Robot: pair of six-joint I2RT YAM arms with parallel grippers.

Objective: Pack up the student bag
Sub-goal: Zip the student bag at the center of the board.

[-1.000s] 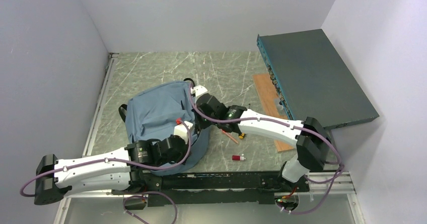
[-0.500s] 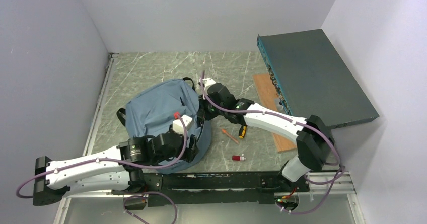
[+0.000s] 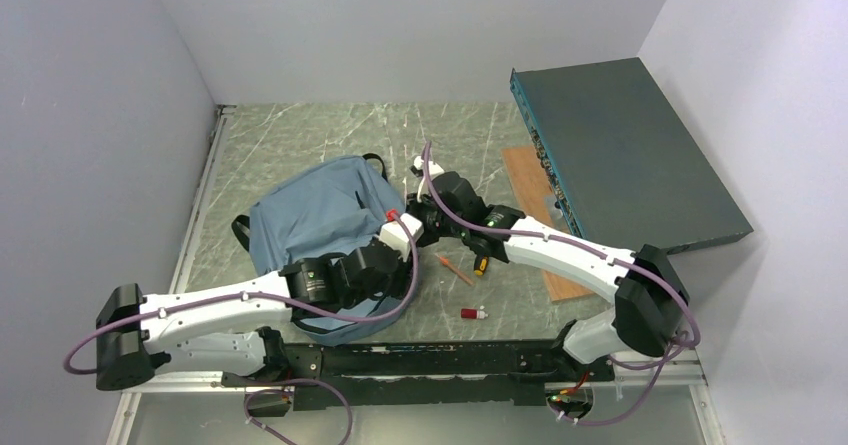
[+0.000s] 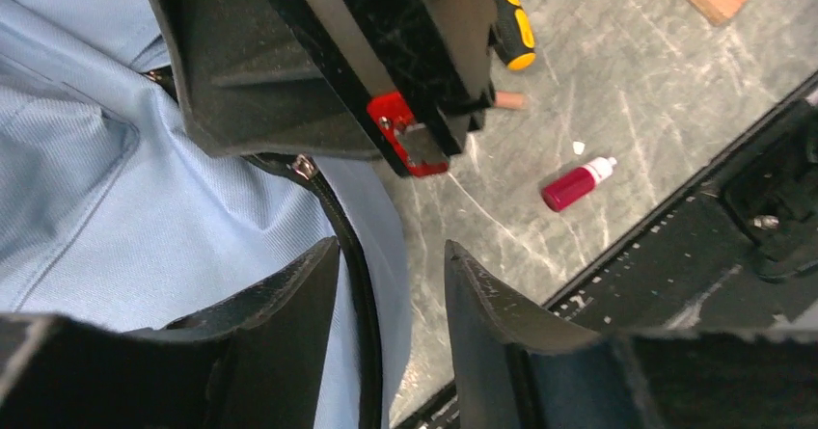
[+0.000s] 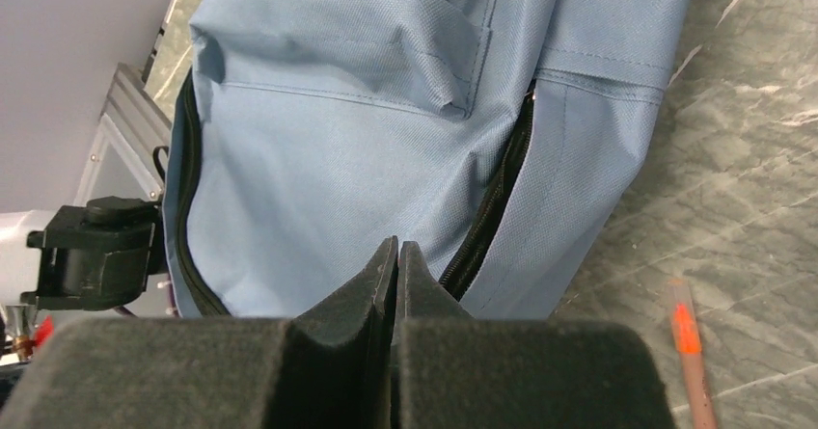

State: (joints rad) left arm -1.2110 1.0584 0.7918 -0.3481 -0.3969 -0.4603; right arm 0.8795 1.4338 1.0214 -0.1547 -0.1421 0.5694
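The student bag [image 3: 320, 227] is a dusty-blue backpack with black zippers, lying flat left of centre. It fills the right wrist view [image 5: 367, 130] and the left half of the left wrist view [image 4: 125, 217]. My left gripper [image 3: 403, 248] is open at the bag's near right edge, and in its own view [image 4: 391, 260] the jaws stand either side of the black zipper [image 4: 349, 255]. My right gripper [image 3: 418, 215] is shut just above the bag's right side [image 5: 396, 248], beside a partly open zipper [image 5: 492, 207]. Nothing shows between its jaws.
An orange pencil [image 3: 455, 268], a yellow-black screwdriver [image 3: 481, 263] and a small red bottle [image 3: 474, 313] lie on the table right of the bag. A dark teal flat box [image 3: 620, 155] and a wooden board [image 3: 535, 200] sit at the right. Grey walls close in the table.
My left arm has reached forward and right along the bag's near edge. My right gripper has stayed by the bag's right side. The bag has shifted slightly.
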